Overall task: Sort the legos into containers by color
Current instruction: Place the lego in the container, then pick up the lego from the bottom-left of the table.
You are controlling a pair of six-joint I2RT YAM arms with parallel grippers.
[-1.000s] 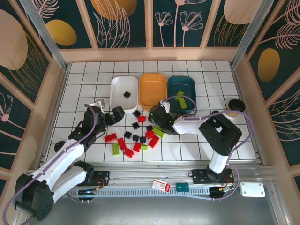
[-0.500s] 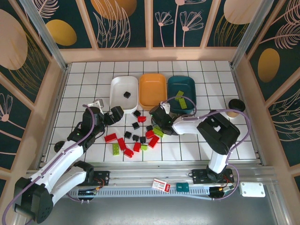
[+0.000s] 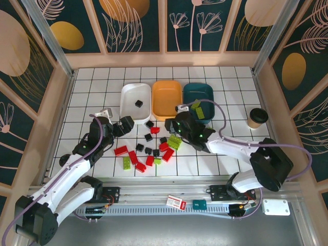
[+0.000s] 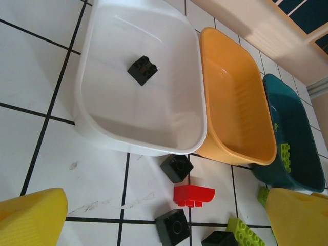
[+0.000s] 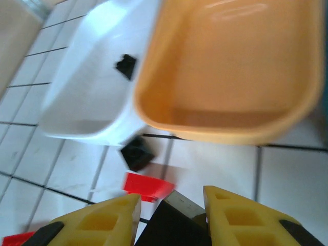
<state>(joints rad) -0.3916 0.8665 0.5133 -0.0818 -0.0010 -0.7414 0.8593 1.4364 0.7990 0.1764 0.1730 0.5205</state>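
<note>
My right gripper [image 5: 171, 215] is shut on a black lego [image 5: 177, 223] held between its yellow fingers, just in front of the orange tray [image 5: 230, 66]. From above it [image 3: 171, 124] hangs over the right side of the pile. The white tray [image 3: 130, 97] holds one black lego [image 3: 138, 103]. Nothing lies in the orange tray [image 3: 167, 97]. The teal tray [image 3: 202, 92] holds green legos [image 3: 197, 104]. My left gripper [image 4: 164, 218] is open and high over the tiles, in front of a black cube [image 4: 177, 168] and a red lego [image 4: 193, 195].
Red, green and black legos [image 3: 148, 154] lie scattered on the tiles in front of the trays. A paper cup with a black lid [image 3: 257, 118] stands at the right. Wooden walls ring the tiled floor.
The right gripper has shut on a black lego and its arm has swung out to the right, uncovering the paper cup. The left arm has barely moved.
</note>
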